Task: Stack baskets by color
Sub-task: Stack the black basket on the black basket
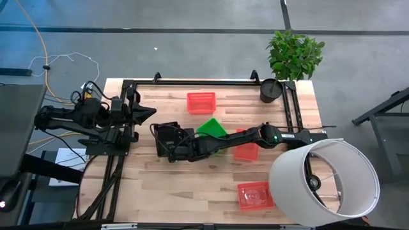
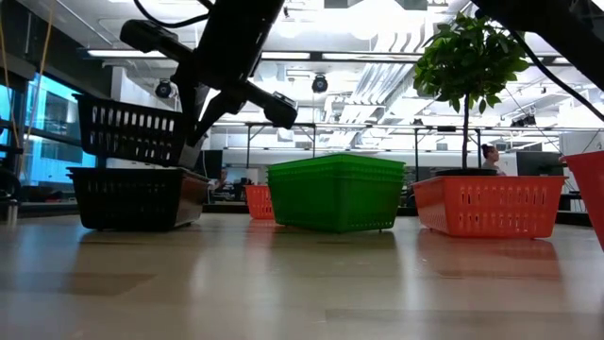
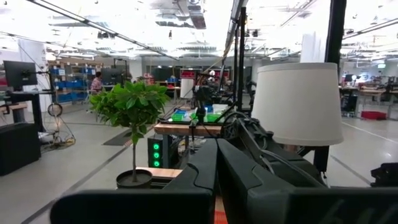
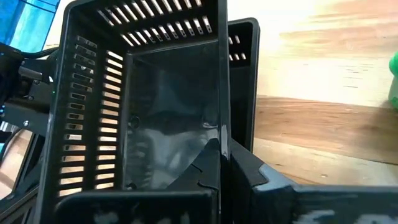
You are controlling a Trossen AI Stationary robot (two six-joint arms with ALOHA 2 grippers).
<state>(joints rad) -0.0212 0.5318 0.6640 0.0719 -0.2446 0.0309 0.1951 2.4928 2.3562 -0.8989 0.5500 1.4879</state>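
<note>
Black basket hanging tilted over the black basket on the table

The right gripper is reaching across to the left part of the table, its jaws closed on the wall of a black basket; this one is hanging tilted, just above and a little to the left of the second black basket that is resting on the table; so the coming move is going almost straight down. The left gripper is waiting at the far left with jaws closed on nothing; the green baskets are standing right of the black ones.
</note>
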